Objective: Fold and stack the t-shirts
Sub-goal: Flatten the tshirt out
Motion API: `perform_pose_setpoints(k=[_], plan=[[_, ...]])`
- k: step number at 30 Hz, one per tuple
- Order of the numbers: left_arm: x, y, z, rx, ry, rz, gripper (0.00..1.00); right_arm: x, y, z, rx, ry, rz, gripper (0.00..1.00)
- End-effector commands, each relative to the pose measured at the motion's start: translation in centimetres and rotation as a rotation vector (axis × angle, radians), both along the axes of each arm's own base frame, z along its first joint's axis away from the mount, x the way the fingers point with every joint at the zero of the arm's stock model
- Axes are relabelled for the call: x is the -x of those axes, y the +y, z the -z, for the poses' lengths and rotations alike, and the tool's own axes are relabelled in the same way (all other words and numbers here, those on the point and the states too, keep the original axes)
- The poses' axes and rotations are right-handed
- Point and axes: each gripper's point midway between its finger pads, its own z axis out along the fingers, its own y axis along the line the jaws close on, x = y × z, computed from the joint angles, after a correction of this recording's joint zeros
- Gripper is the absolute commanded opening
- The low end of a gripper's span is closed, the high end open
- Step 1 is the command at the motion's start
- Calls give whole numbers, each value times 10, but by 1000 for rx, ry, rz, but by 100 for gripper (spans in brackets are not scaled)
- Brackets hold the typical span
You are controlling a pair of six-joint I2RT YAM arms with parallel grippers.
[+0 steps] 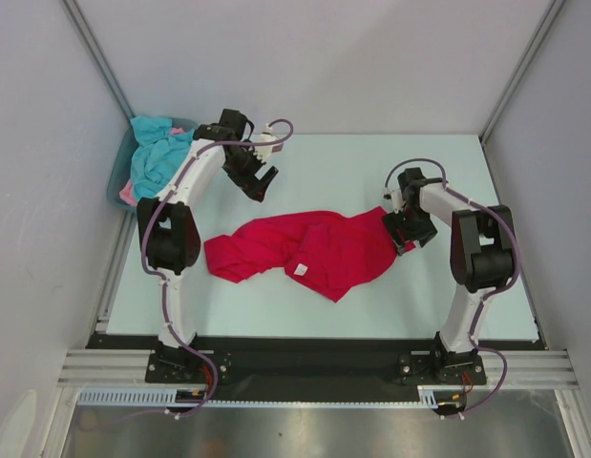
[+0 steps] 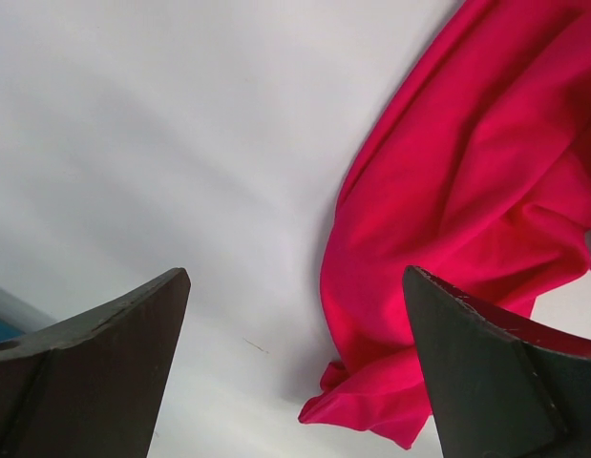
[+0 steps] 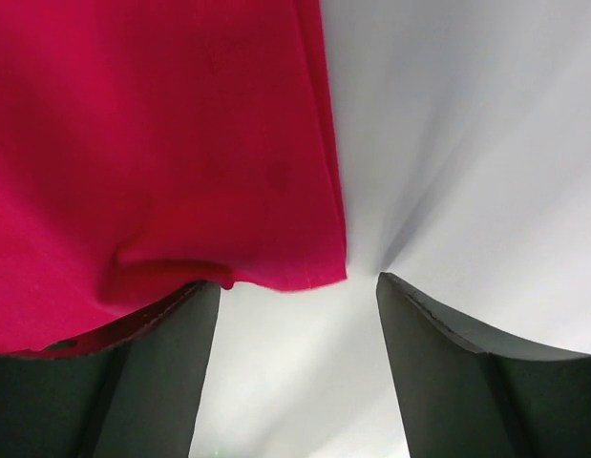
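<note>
A crimson red t-shirt [image 1: 305, 250] lies crumpled in the middle of the table. My left gripper [image 1: 260, 181] hovers open and empty behind the shirt's left half. In the left wrist view its jaws [image 2: 295, 363] stand wide apart, with the red t-shirt [image 2: 448, 210] at the right. My right gripper [image 1: 405, 232] is at the shirt's right corner. In the right wrist view it [image 3: 297, 324] is open, and the red t-shirt's [image 3: 161, 143] hem lies just past the tips and under one finger [image 3: 142, 382]. A turquoise t-shirt [image 1: 157, 153] and a pink one [image 1: 129, 194] lie in the tub.
The grey-blue tub [image 1: 116, 191] stands at the back left corner, partly off the table edge. White walls enclose the table on the left, back and right. The pale table surface [image 1: 371, 162] shows around the red shirt.
</note>
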Motion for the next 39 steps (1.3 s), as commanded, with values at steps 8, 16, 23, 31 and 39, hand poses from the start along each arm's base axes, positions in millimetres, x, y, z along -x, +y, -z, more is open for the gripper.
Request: perform_pose_setpoints(k=[8, 16, 23, 31, 39], plan=[[-15, -13, -40, 70, -97, -10, 100, -40, 9, 6, -32, -87, -23, 70], [-15, -11, -42, 54, -108, -11, 100, -54, 10, 11, -24, -86, -29, 42], [-11, -11, -35, 57, -83, -15, 100, -79, -26, 6, 171, -187, 49, 0], [-8, -6, -28, 31, -73, -13, 100, -139, -136, -42, 570, -415, 268, 0], [-4, -6, -23, 24, -58, 5, 100, -193, -199, -92, 967, -626, 283, 0]])
